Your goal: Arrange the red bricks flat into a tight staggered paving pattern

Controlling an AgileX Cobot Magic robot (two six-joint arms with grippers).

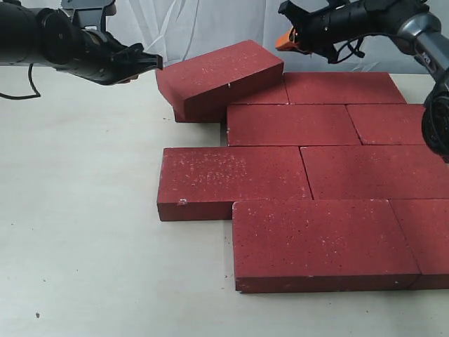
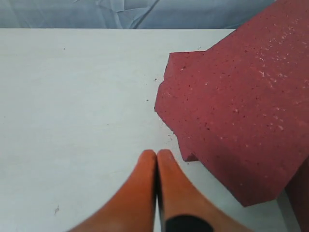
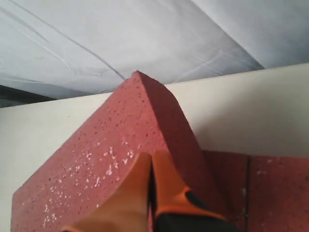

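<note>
Several red bricks (image 1: 291,123) lie flat on the table in staggered rows. One more red brick (image 1: 221,77) sits tilted at the back left, resting on top of the flat back-row bricks, its left end jutting out over the table. My left gripper (image 1: 154,62) is shut and empty, hovering just left of the tilted brick (image 2: 241,111). My right gripper (image 1: 283,42) is shut and empty too, its orange fingertips at the raised right end of that tilted brick (image 3: 111,159).
The pale table (image 1: 77,232) stretches out to the left and front of the bricks. A wrinkled pale cloth backdrop (image 1: 203,24) hangs behind the table.
</note>
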